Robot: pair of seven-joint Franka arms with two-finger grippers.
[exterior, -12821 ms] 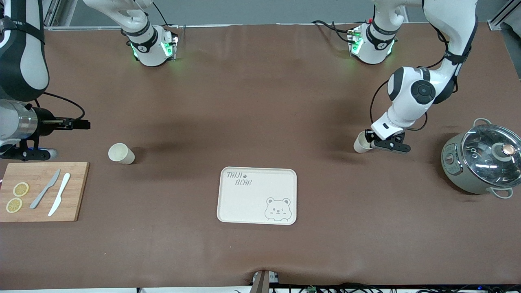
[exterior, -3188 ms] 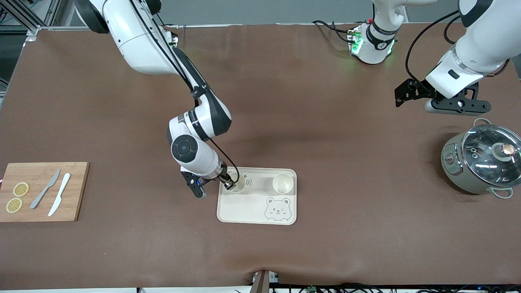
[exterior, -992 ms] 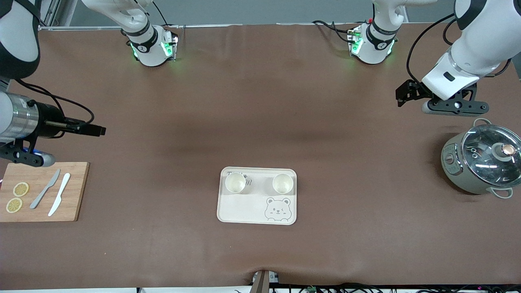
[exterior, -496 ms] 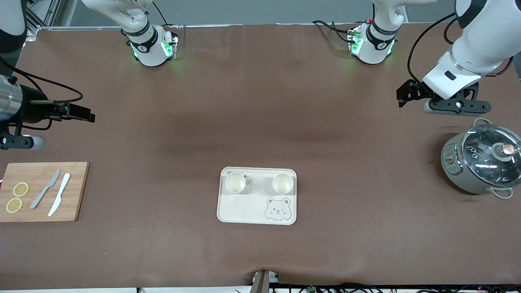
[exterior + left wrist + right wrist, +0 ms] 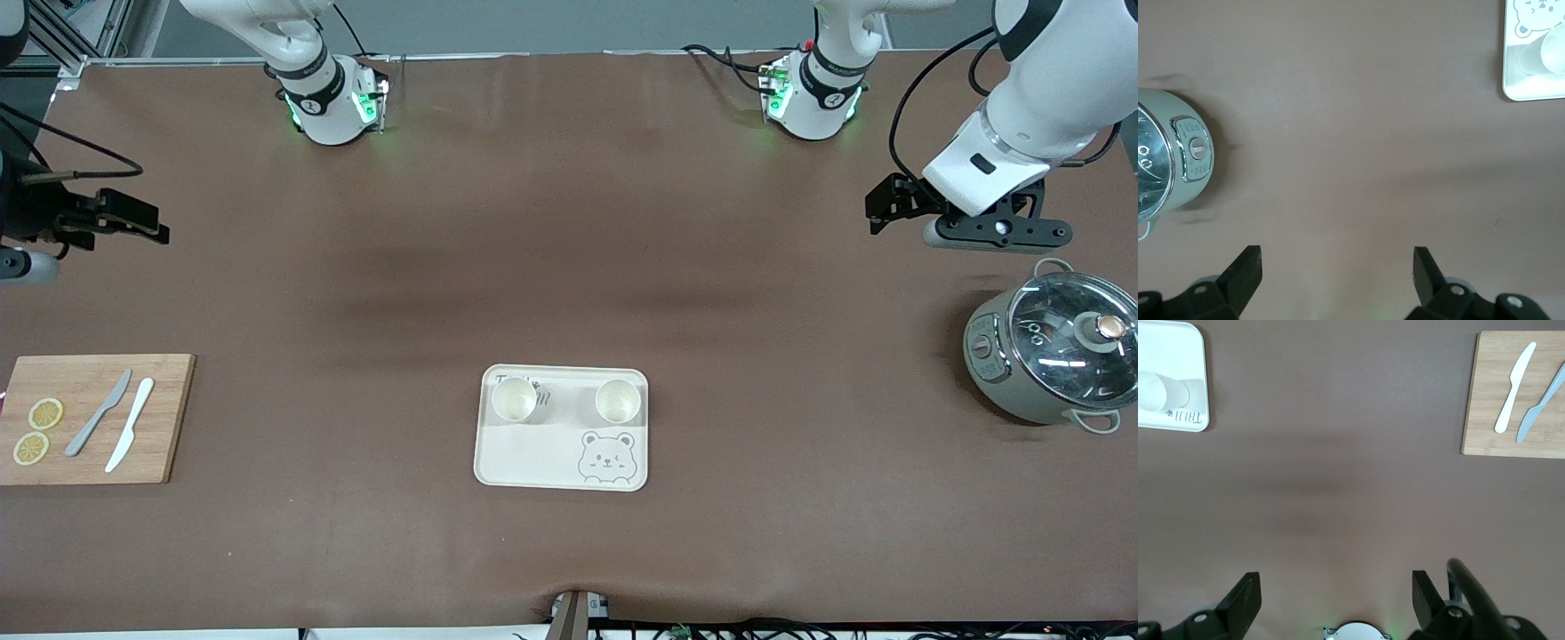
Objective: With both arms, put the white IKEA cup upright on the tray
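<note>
**A:** Brown matting covers the whole table, with a grey wall strip along the edge where the 2 bases stand. Where are the cups?

**B:** Both on the tray, upright, along its edge farthest from the front camera: 1 cup toward the right arm's end, over the lettering, the other cup toward the left arm's end, just above the bear face.

**A:** And the arms?

**B:** Neither holds anything. Left gripper hangs with jaws wide over bare matting, well apart from the tray and near the lidded pot. Right gripper is also spread wide, high over the table's edge, near the cutting board with its 2 knives.

**A:** So which step?

**B:** Placement looks finished. I judge only parking the arms remains; the next move calls for staying clear of the tray.
</note>
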